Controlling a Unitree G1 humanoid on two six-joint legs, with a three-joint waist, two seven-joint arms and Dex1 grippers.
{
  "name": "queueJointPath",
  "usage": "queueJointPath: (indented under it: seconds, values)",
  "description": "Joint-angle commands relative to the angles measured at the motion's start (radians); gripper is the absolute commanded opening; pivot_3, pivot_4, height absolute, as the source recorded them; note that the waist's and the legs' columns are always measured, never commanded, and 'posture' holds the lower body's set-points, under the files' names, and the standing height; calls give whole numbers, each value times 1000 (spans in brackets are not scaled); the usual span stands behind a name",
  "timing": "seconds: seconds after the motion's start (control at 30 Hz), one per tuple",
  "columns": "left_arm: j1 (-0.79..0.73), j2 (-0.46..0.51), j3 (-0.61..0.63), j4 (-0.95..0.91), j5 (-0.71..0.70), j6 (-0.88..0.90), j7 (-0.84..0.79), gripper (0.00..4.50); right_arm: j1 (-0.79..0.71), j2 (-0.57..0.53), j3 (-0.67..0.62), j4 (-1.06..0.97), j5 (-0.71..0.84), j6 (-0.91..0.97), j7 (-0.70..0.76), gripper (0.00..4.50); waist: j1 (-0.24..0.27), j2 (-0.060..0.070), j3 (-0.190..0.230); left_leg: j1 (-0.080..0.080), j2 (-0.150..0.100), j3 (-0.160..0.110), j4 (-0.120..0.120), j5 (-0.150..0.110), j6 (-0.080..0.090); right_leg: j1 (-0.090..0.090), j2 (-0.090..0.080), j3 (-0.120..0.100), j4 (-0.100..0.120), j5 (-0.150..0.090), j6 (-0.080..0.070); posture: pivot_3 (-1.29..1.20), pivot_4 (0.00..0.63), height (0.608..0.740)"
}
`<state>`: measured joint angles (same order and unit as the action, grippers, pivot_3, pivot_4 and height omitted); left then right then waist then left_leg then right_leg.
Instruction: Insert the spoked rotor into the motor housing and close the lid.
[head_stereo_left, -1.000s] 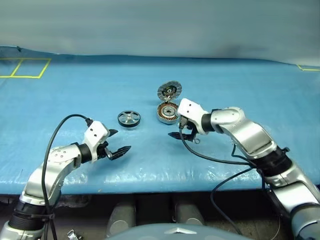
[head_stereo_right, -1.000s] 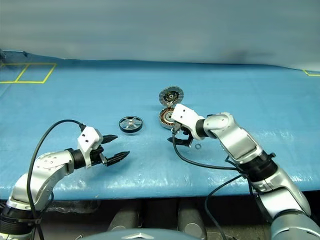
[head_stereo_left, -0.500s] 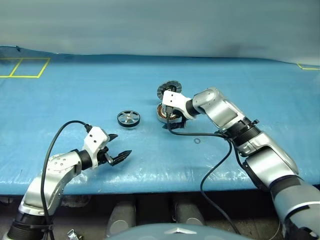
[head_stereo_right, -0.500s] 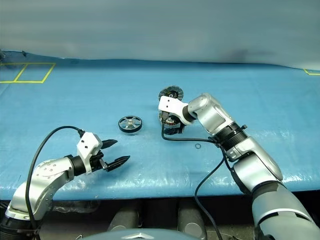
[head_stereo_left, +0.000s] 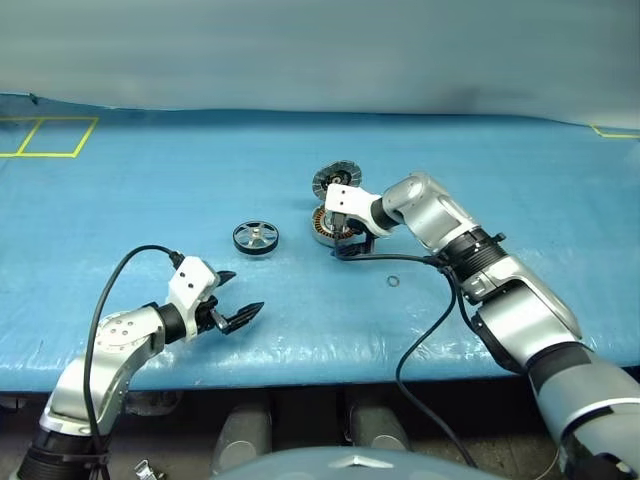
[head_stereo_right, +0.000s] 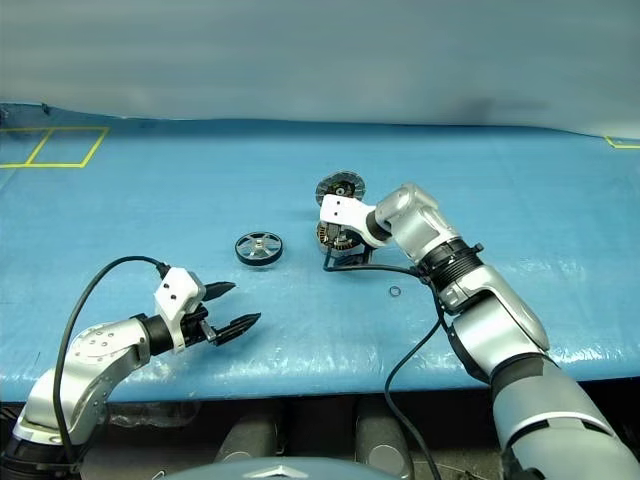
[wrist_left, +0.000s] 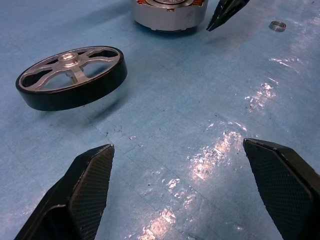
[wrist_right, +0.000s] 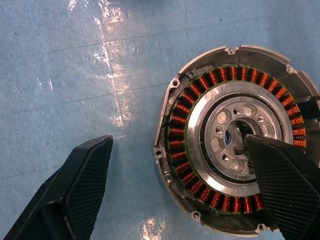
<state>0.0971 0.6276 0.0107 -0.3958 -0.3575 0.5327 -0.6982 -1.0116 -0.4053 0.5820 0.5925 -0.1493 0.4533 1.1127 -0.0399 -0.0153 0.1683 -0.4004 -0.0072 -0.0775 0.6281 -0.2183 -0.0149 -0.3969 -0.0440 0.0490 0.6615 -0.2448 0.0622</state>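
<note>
The right gripper is held wide open, empty, over the open motor housing. The left gripper, open and empty, is positioned near the table's front edge, the spoked rotor beyond it.

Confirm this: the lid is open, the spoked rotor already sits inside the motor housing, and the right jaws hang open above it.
Not quite. The spoked rotor lies on the blue mat, apart from the motor housing. The right wrist view shows only copper windings and the silver centre inside. The lid is open, and the right gripper hangs open above the housing.
</note>
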Motion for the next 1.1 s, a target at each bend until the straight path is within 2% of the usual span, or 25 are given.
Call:
queueJointPath:
  seconds: [0.03, 0.23, 0.33, 0.47, 0.53, 0.7, 1.1]
  values:
    - [-2, -9, 11, -44, -12, -11, 4, 4500, -28, 32, -1, 33, -27, -24, 17, 4476, -1, 0, 0, 0, 0, 0, 0, 0, 0, 0, 0, 0, 0, 0, 0, 0, 150, 740]
    - [8, -17, 11, -53, -10, -10, 12, 4500, -49, 81, 2, 116, -74, -53, 10, 4476, -12, 0, 0, 2, 0, 0, 0, 1, -1, 1, 0, 0, 1, 1, -1, 0, 150, 740]
    - [21, -20, 16, -59, -10, -10, 18, 4500, -58, 90, -7, 139, -90, -68, 7, 3925, -19, 0, 0, 3, 0, 0, 0, 1, -2, 2, 1, 0, 2, 1, -1, 0, 150, 740]
    - [29, -21, 15, -62, -11, -10, 23, 4500, -65, 92, -17, 152, -103, -79, 10, 2622, -19, 0, 0, 3, 0, 0, 0, 1, -2, 1, 0, 0, 2, 1, -1, 0, 150, 740]
    - [26, -24, 10, -60, -10, -11, 24, 4500, -68, 93, -23, 154, -110, -81, 8, 2130, -20, 0, 0, 3, 0, 0, 0, 1, -2, 2, 0, 0, 2, 1, -1, 0, 150, 740]
    - [10, -31, -1, -45, -6, -11, 19, 4500, -47, 98, -31, 74, -112, -31, 6, 2095, -20, 0, 0, 3, 0, 0, 0, 1, -2, 2, 1, 0, 2, 1, -1, 0, 150, 740]
    - [-16, -43, -23, -17, -10, -2, 9, 4500, 257, 68, -3, -496, -104, 253, 2, 2089, -22, 0, -1, 3, 0, -2, -2, 0, -2, 1, 0, -1, 2, 1, -1, 0, 150, 740]
